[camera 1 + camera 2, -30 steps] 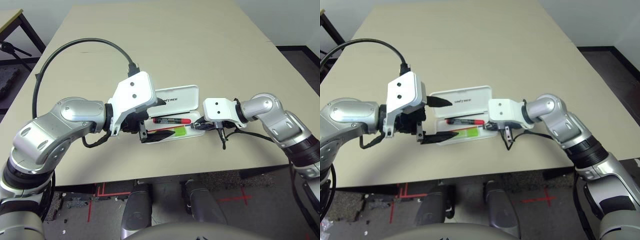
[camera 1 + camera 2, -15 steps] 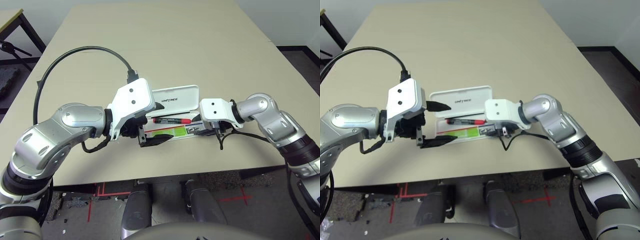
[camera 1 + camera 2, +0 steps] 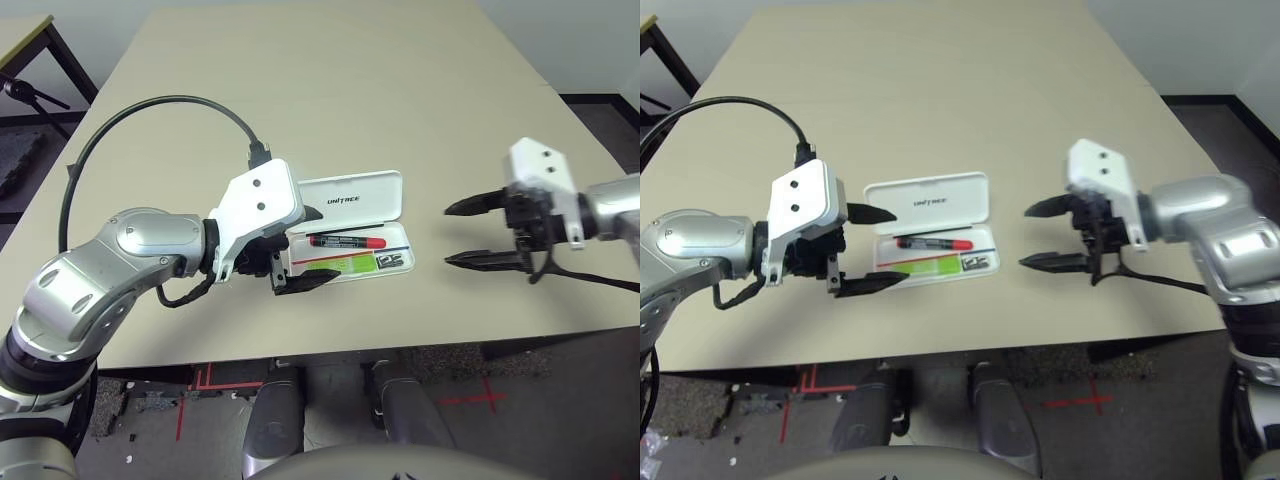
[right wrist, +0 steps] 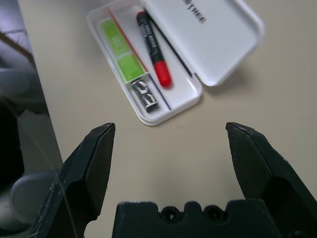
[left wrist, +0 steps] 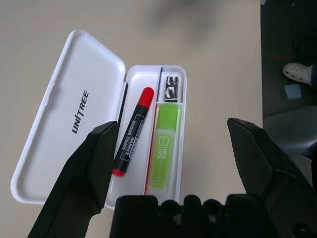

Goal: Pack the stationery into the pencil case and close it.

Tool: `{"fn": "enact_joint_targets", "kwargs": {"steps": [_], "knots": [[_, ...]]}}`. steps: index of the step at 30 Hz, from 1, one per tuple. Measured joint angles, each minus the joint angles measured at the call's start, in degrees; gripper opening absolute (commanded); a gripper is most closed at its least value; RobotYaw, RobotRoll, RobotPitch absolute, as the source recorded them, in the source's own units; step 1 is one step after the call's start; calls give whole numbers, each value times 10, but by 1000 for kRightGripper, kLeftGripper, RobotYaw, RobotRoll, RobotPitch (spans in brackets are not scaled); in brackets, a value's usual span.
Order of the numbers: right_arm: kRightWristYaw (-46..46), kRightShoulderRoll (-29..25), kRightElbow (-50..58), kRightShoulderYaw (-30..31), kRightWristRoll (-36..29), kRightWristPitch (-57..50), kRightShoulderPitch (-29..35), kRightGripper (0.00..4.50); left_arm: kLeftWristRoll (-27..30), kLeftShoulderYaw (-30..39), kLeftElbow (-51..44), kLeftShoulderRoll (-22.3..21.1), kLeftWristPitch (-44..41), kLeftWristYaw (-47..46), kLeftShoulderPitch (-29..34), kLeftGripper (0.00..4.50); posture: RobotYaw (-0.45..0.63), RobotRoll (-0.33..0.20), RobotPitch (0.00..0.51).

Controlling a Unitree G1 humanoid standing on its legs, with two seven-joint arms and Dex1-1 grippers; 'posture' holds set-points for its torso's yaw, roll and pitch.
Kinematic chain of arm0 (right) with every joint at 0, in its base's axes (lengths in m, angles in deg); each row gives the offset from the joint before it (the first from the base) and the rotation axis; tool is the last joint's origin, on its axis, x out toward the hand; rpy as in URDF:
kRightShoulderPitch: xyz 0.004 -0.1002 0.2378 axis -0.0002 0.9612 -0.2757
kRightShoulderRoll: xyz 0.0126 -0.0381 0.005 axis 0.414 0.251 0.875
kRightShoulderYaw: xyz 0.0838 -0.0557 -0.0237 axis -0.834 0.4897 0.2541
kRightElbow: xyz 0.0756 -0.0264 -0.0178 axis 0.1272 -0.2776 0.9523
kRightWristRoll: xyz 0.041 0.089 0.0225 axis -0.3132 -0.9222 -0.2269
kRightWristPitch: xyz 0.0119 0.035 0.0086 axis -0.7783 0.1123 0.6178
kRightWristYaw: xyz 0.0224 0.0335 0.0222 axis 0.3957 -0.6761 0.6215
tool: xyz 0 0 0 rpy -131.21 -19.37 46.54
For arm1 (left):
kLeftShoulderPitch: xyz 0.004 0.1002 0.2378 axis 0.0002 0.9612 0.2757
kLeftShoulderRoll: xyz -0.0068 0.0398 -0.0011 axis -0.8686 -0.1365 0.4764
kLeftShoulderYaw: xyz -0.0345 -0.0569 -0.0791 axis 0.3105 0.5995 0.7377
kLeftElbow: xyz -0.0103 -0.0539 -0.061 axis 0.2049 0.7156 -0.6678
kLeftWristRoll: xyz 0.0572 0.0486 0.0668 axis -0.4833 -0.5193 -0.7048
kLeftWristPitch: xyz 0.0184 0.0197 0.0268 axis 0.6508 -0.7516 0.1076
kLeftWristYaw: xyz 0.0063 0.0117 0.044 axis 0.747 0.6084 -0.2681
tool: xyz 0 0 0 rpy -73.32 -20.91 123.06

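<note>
We see the pencil case (image 3: pixel 350 226) lying open on the beige bench (image 3: pixel 330 90), its lid (image 5: pixel 67 116) folded flat back with the black "UNITREE" lettering facing up. Inside the tray, the red marker (image 5: pixel 132 131) lies along the side next to the lid, its black end toward our left hand. The lime-green highlighter (image 5: pixel 164 146) lies beside it in the outer half of the tray, parted from it by a thin red-and-blue line. The small silver-and-black piece (image 5: pixel 172 87) sits in the same outer half, just beyond the highlighter's far end, at the end of the tray nearer our right hand.

Our left hand (image 3: pixel 298 248) hovers at the left end of the case with its two black fingers (image 5: pixel 84 178) spread wide apart, nothing between them; one finger reaches over the lid and the other over the near edge of the tray. Whether either fingertip touches the case we cannot tell.

Our right hand (image 3: pixel 472 234) hangs above the bare bench, well apart from the case on its right, pointing back toward it. Its fingers (image 4: pixel 86 168) also stand wide apart and hold nothing.
</note>
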Motion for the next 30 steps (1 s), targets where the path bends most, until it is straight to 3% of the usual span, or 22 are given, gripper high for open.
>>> {"fn": "enact_joint_targets", "kwargs": {"steps": [9, 12, 14, 19, 22, 23, 30], "knots": [[15, -22, 3, -44, -29, -6, 52, 4461, -9, 28, 50, -11, 5, 0, 42, 4500, -62, 0, 136], [18, -23, 3, -44, -30, -5, 54, 4500, -35, 26, 76, -49, 22, 10, 65, 3883, -64, 0, 134], [21, -24, 3, -44, -31, -4, 54, 4500, -86, 14, 114, -102, 51, 18, 88, 3166, -64, 0, 134], [27, -24, 3, -43, -35, -3, 53, 4500, -182, -13, 215, -113, 126, 16, 92, 1325, -64, 0, 132], [27, -24, 3, -41, -35, 1, 54, 4500, -241, -28, 288, -97, 162, -2, 63, 164, -72, 0, 131], [28, -24, 3, -41, -35, 2, 54, 4500, -255, -29, 310, -84, 171, -9, 51, 36, -72, 0, 131], [28, -26, 5, -37, -37, 2, 57, 4500, -317, -30, 416, 31, 210, -63, 5, 36, -85, 0, 131]]}}
